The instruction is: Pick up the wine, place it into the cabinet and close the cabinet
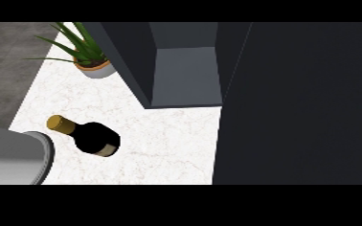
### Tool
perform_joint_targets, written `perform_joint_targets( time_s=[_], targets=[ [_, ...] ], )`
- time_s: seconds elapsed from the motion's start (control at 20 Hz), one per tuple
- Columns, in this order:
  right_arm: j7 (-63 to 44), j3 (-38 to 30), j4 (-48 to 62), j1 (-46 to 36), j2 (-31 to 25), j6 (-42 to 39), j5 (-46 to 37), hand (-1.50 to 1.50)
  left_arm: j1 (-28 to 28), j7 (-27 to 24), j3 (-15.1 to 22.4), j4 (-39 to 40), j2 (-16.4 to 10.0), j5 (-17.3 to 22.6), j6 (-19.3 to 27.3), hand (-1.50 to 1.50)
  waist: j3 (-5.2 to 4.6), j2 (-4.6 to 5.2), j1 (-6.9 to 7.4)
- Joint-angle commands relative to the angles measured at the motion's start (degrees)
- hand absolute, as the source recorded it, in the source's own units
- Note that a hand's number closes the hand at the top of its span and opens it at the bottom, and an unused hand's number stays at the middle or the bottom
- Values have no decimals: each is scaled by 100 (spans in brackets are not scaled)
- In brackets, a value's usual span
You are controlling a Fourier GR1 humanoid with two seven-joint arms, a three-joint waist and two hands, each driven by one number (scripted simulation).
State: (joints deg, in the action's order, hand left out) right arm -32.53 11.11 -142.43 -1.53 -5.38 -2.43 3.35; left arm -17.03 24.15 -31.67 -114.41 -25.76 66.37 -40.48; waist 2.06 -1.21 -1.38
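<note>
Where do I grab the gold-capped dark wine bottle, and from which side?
Grip the dark glass wine bottle round its wide body, not the narrow gold-capped neck: it seems upright, so wrap it sideways. Probably come from its right, over the white marble counter; a grey curved object crowds its left.

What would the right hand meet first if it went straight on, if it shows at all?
Neither hand shows, so no line can be told; the wine bottle is on the counter.

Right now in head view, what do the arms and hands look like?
Neither hand shows. There is only a smooth grey rounded shape with a darker rim at the lower left edge. It may be a forearm, but I cannot tell. No cables or markings are visible on it.
</note>
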Motion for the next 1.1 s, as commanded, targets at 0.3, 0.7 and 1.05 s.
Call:
perform_joint_targets(
  time_s=[0.3, 0.7, 1.05],
  targets=[
    [-68, 49, -269, -104, 89, 20, 185, -150, 391, -280, 338, 993, 968, -770, -182, -150, -240, 185, -246],
    [-117, 116, -253, -200, 115, -11, 174, -150, 334, -161, 150, 1059, 1109, -1007, -271, -150, -249, 196, -380],
    [-83, 144, -143, -333, 189, 41, 33, -150, 212, -190, 88, 907, 1438, -1234, -613, -150, -263, 191, -372]
  ],
)
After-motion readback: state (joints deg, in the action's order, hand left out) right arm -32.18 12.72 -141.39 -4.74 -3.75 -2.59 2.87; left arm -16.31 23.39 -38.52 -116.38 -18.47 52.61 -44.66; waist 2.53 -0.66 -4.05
